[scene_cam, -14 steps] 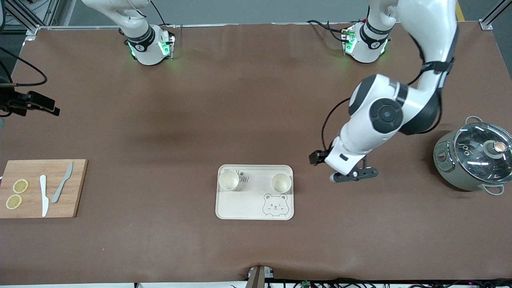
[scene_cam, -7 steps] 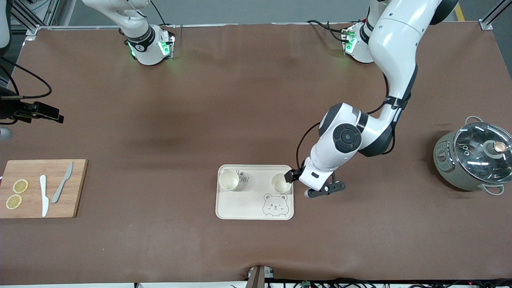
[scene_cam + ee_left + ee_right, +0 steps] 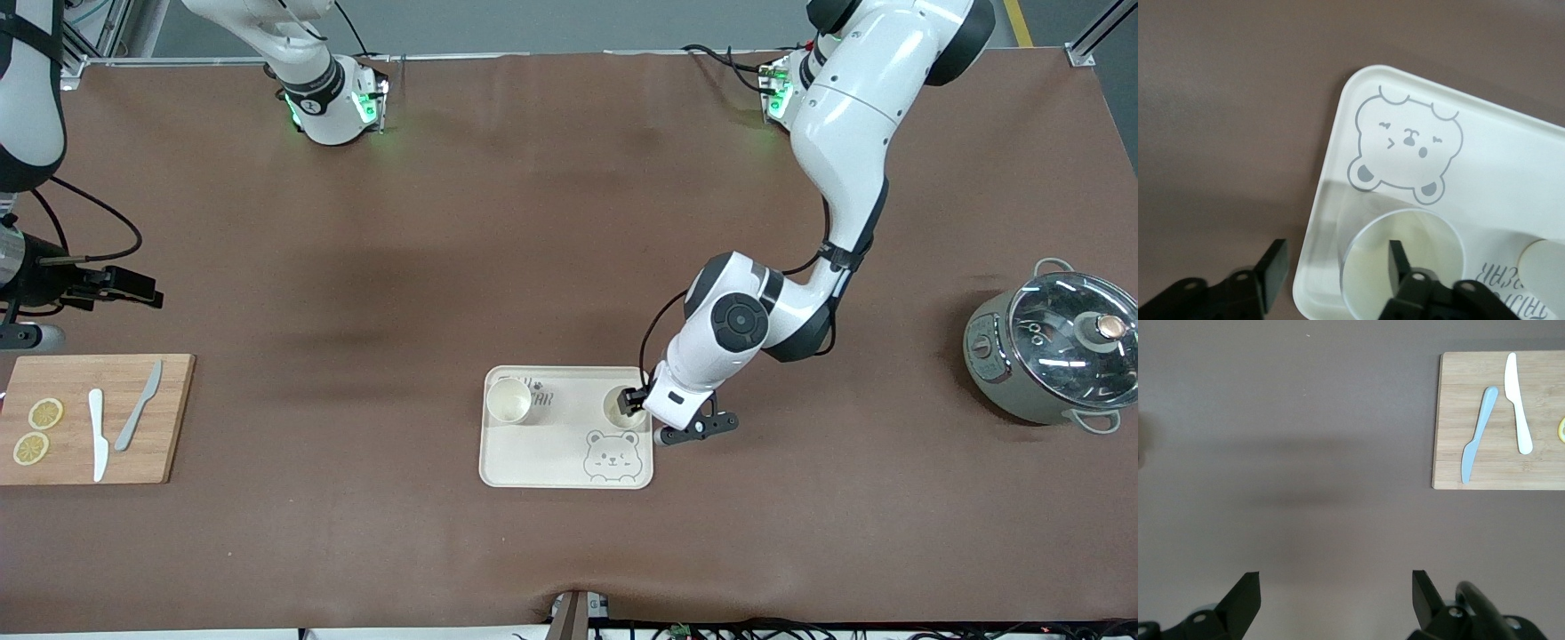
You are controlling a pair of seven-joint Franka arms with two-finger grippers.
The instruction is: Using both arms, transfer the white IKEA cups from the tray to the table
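Note:
Two white IKEA cups stand upright on the cream bear tray [image 3: 551, 467]. One cup [image 3: 508, 402] is toward the right arm's end. The other cup [image 3: 615, 405] is toward the left arm's end. My left gripper [image 3: 642, 413] is low at that second cup and open. In the left wrist view one finger [image 3: 1395, 257] is inside the cup [image 3: 1371, 280], and the other finger [image 3: 1275, 267] is outside the tray's rim [image 3: 1328, 180]; the left gripper [image 3: 1335, 263] holds nothing. My right gripper [image 3: 1335, 593] is open and empty over bare table beside the cutting board.
A wooden cutting board [image 3: 62, 373] with a white knife [image 3: 97, 436], a grey knife [image 3: 139, 416] and lemon slices [image 3: 37, 430] lies at the right arm's end. A grey-green pot with glass lid [image 3: 1053, 356] stands at the left arm's end.
My left gripper has moved from over bare table beside the tray to the cup at the tray's end and lowered around its wall. My right arm has moved farther into view.

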